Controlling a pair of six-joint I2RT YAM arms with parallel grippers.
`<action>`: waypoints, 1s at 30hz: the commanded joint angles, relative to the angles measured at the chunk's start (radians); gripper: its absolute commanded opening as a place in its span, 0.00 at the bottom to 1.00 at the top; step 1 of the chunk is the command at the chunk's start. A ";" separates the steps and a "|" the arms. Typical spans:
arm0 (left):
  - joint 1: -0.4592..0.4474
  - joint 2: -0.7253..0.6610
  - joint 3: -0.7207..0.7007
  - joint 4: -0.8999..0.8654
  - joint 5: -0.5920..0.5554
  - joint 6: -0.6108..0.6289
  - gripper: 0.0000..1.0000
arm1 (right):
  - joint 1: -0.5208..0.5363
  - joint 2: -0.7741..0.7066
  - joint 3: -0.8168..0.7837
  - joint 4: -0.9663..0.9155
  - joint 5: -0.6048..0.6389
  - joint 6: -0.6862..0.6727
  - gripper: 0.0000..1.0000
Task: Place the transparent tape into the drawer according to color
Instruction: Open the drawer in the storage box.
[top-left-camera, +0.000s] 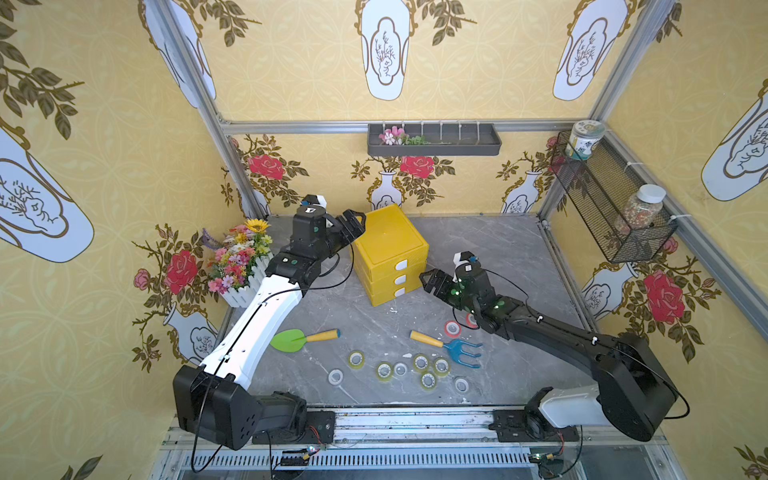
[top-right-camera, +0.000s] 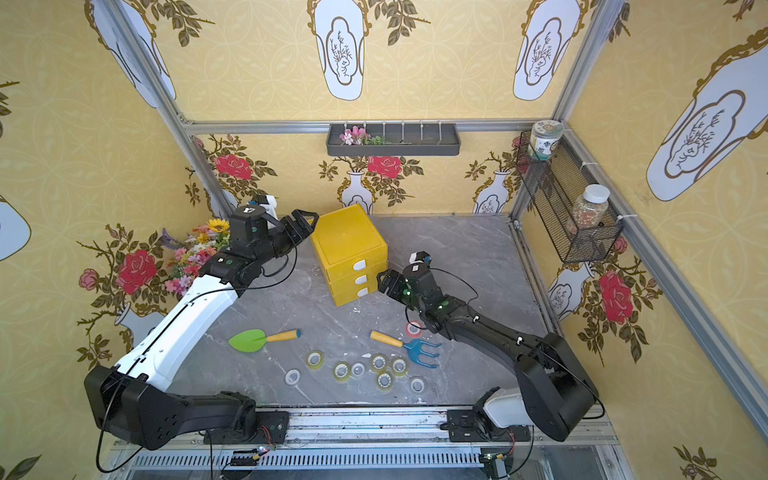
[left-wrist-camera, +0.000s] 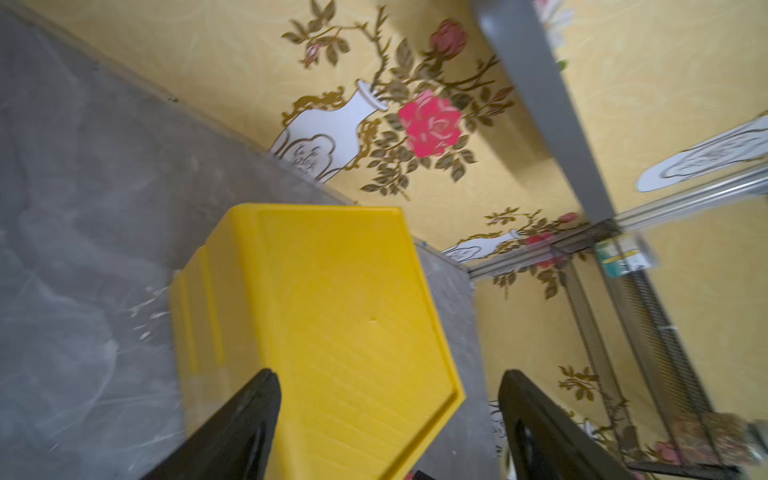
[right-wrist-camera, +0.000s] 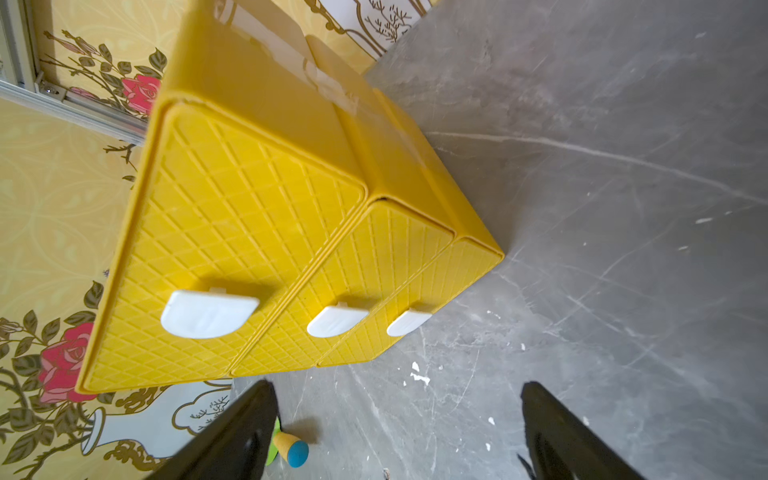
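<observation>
Closest to me, low in the frame, the tape rolls (top-left-camera: 400, 368) lie flat on the grey table (top-left-camera: 498, 257). Five yellowish-green rolls (top-left-camera: 428, 380) and three clear-grey rolls (top-left-camera: 336, 377) make a loose, scattered row. Two red rolls (top-left-camera: 452, 328) sit a little higher, right of centre, one half hidden under the right arm (top-left-camera: 540, 328). A blue rake (top-left-camera: 461, 349) lies between the red pair and the rest, with a green trowel (top-left-camera: 291, 340) off to the left.

At mid-frame stands the yellow drawer cabinet (top-left-camera: 390, 245), its three drawers (top-left-camera: 390, 279) shut. The left gripper (top-left-camera: 359, 226) is at the cabinet's upper left top corner. Its fingers are spread wide to either side of that corner and clamp nothing. I cannot tell whether one of them touches the plastic. The right gripper (top-left-camera: 424, 283) faces the white handles (right-wrist-camera: 208, 313) from the right, wide apart and empty.
</observation>
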 joint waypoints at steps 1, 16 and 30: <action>-0.009 -0.013 -0.063 0.002 -0.057 0.043 0.86 | 0.026 0.022 -0.007 0.186 -0.034 0.067 0.91; -0.030 0.038 -0.104 -0.003 -0.131 0.077 0.66 | 0.165 0.094 0.058 0.345 0.137 0.214 0.74; -0.031 0.074 -0.134 0.019 -0.080 0.076 0.62 | 0.177 0.206 0.090 0.465 0.213 0.357 0.67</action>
